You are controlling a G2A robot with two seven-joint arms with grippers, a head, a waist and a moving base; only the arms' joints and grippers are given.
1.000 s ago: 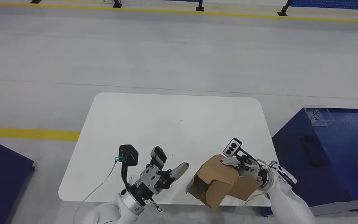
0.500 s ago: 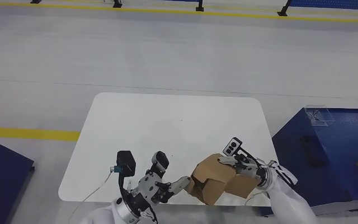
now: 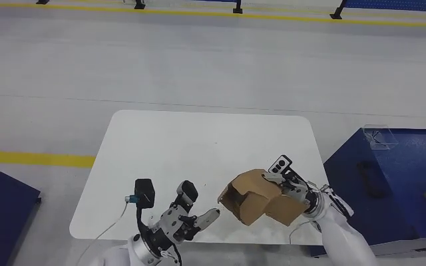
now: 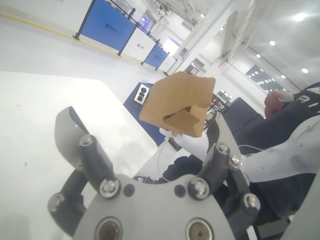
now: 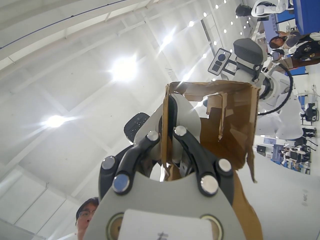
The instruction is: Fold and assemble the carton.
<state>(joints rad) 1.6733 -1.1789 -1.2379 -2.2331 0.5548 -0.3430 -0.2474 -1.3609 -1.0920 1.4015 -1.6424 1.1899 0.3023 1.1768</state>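
Over the white table [image 3: 200,149] the right claw [image 5: 166,116] pinches the carton [image 3: 256,193]; the left claw [image 3: 198,203] gapes wide.

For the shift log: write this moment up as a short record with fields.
table: white, rounded corners
carton: brown, partly folded, one end open, held above the table's right part on the robot's side
right arm: jaws shut on one carton wall
left arm: jaws open, empty, apart from the carton, by the table's robot-side edge
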